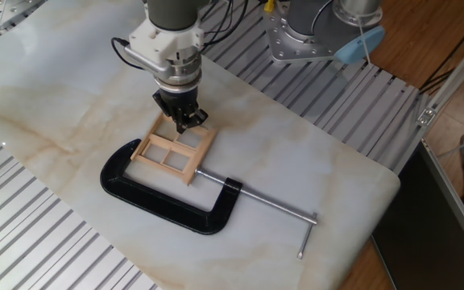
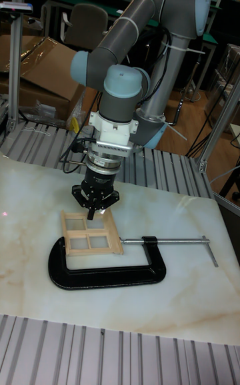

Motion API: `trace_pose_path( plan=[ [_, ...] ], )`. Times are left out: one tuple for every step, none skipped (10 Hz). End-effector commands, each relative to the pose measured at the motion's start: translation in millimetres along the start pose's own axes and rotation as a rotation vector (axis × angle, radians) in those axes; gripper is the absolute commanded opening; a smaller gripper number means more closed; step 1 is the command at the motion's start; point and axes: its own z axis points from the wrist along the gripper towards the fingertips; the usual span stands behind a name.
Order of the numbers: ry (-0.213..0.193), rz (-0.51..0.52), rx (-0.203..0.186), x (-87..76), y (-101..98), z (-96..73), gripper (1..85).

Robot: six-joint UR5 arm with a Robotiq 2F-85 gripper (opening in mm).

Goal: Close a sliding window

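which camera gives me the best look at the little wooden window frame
The fixed view: it looks down on the sliding window, so all four panes and most of the frame show, with only the far edge hidden under the claw. The tall fixed view shows the window lower and foreshortened, its panes flattened, the claw covering its far edge.

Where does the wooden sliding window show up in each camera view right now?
Fixed view: sliding window sits left of centre, under the gripper.
Tall fixed view: it lies left of centre, just below the middle of the picture.
Shared landmark: the black C-clamp that holds the window in its jaws in both views.
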Motion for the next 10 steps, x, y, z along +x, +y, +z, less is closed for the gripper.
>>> trace_pose_path(
  plan=[
    [-0.024, -0.022, -0.007, -3.1, 1.0, 7.3, 0.7],
    [-0.027, -0.025, -0.011, -3.6, 1.8, 8.7, 0.7],
    [-0.031, -0.028, -0.01, -3.9, 1.9, 10.1, 0.7],
    [-0.031, -0.03, -0.012, -3.5, 2.7, 11.0, 0.7],
    [-0.031, -0.034, -0.012, -3.2, 2.9, 11.3, 0.7],
    [-0.031, -0.037, -0.013, -3.0, 3.3, 11.5, 0.7],
    [-0.031, -0.042, -0.013, -2.7, 3.7, 12.0, 0.7],
    [-0.031, -0.046, -0.013, -2.4, 3.9, 12.5, 0.7],
    [-0.031, -0.051, -0.013, -2.1, 3.8, 13.0, 0.7],
    [-0.033, -0.057, -0.016, -2.0, 4.1, 13.8, 0.7]
  ],
)
